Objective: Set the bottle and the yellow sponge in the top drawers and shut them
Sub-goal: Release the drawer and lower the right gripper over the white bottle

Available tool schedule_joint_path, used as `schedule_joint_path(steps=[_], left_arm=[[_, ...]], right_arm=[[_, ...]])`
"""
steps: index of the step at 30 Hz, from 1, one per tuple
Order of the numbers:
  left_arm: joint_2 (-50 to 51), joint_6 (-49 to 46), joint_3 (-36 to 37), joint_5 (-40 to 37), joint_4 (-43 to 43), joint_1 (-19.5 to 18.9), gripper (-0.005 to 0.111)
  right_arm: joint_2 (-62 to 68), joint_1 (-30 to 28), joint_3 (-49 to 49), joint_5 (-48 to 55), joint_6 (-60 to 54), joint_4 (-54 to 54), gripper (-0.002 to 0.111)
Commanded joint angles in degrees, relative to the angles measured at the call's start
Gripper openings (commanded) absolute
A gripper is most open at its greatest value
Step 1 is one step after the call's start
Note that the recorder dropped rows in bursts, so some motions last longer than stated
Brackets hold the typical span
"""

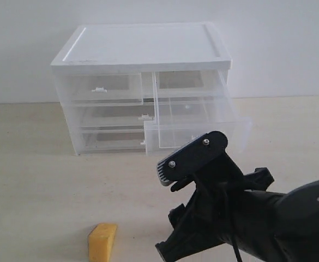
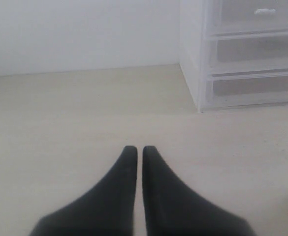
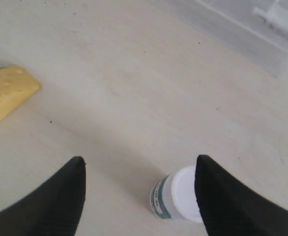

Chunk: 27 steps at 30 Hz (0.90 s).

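Note:
The bottle stands upright on the table, white cap up and teal label showing. My right gripper hangs open above it, and the bottle sits close to one finger without a grip on it. The yellow sponge lies on the table near the front edge, also visible as a sponge off to the side of the right gripper. The top right drawer is pulled far out, and the top left drawer is closed. My left gripper is shut and empty over bare table.
The white-topped cabinet stands at the back against a white wall, with two full-width drawers closed below. My right arm hides the bottle in the exterior view. The cabinet's side is ahead of the left gripper.

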<state>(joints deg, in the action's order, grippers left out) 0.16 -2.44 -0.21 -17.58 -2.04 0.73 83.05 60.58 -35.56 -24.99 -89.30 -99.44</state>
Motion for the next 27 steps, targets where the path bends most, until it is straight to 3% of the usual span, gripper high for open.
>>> schedule_joint_path(steps=[1,4,10,17,25,27], left_arm=[[-0.2,-0.3,0.2,0.6,-0.2,-0.2,0.004],[-0.2,-0.3,0.2,0.6,-0.2,-0.2,0.004],[-0.2,-0.3,0.2,0.6,-0.2,-0.2,0.004],[-0.2,-0.3,0.2,1.2,-0.2,-0.2,0.004],[-0.2,-0.3,0.2,1.2,-0.2,-0.2,0.004],[-0.2,-0.3,0.2,1.2,-0.2,-0.2,0.004]], right_arm=[[-0.6,-0.1,-1.7,-4.1,-1.7,-0.5,0.058],[-0.6,-1.3,-2.2,-8.4,-2.7,-0.5,0.058],[-0.6,-12.6,-2.6,-4.5,-3.6,-0.5,0.058],[-0.8,-29.4,-0.9,21.0,-1.8,-0.5,0.058],[-1.2,-40.1,0.3,33.0,-0.1,-0.5,0.058],[-1.2,-43.5,-0.1,42.4,8.5,8.5,0.058]])
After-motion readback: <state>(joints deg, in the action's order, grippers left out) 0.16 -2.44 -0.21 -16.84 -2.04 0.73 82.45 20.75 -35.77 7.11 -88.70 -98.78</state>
